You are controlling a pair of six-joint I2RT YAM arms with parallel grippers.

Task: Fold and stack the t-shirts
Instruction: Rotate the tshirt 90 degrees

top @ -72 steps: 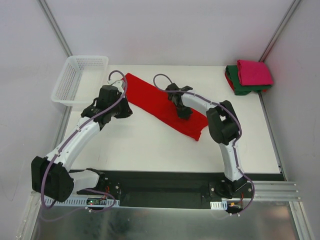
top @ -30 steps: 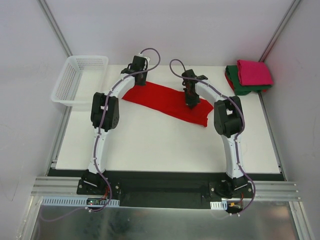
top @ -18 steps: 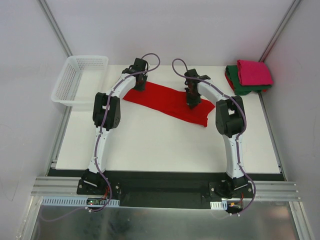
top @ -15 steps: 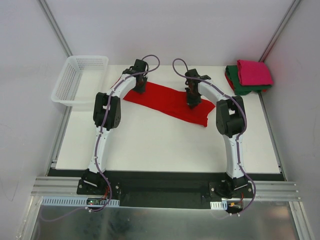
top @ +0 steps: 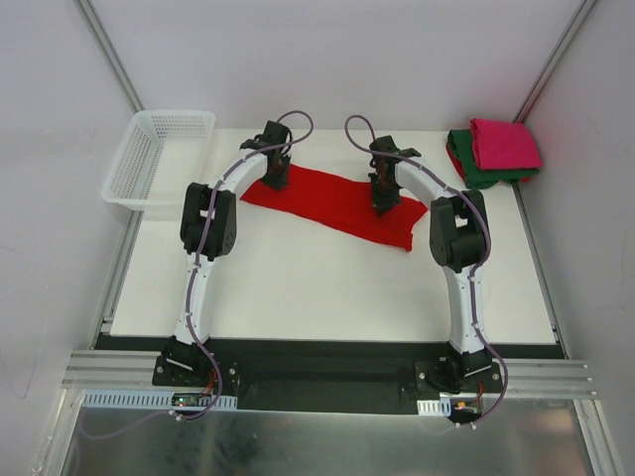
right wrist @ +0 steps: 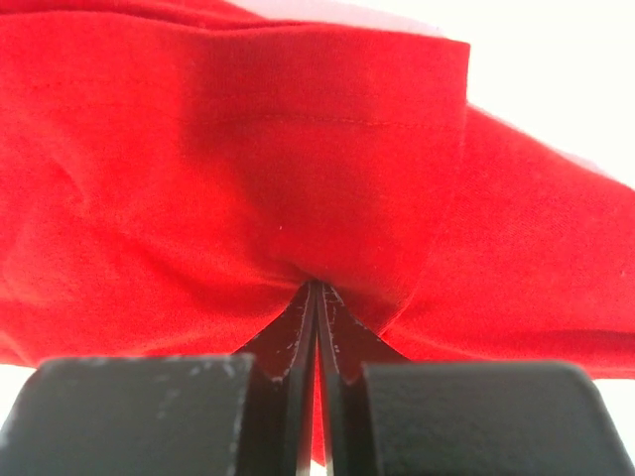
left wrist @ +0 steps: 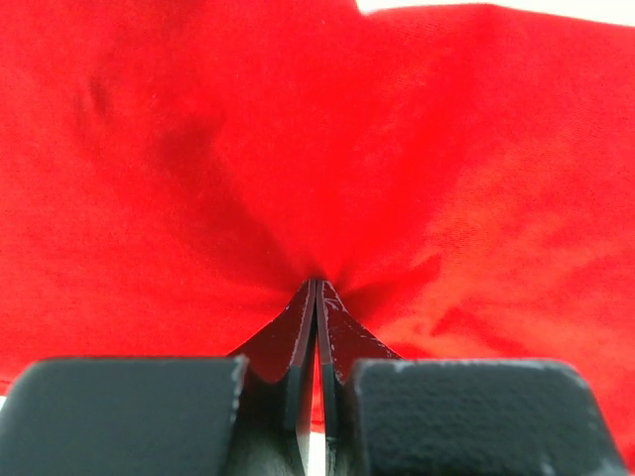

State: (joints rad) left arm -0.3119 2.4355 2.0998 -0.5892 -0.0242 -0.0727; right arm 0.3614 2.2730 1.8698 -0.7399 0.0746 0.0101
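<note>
I am pinching the red t-shirt with both pincers at once. My left pincer is pressed together on the cloth near the strip's 9 o'clock end. In the left wrist view the red fabric is puckering into creases that run to the meeting point of my fingertips, and it is filling almost everything beyond them toward 12 o'clock. My right pincer is also pressed together on the same shirt, close to its 3 o'clock end. In the right wrist view the cloth is gathering into the tips in the same way, with a folded edge and a stitched seam showing above them at 12 o'clock.

The red t-shirt is lying as a long, narrow band across the far half of the counter. It is slanting from about 10 o'clock down toward 4 o'clock, and its 4 o'clock corner is reaching just past my right pincer. Between my two pincers the band is lying fairly flat.

The magenta-pink t-shirt is sitting folded on top of the dark green t-shirt at the counter's 2 o'clock corner, well apart from both pincers. The white mesh basket is standing off the counter's 10 o'clock corner, beside my left arm's reach.
</note>
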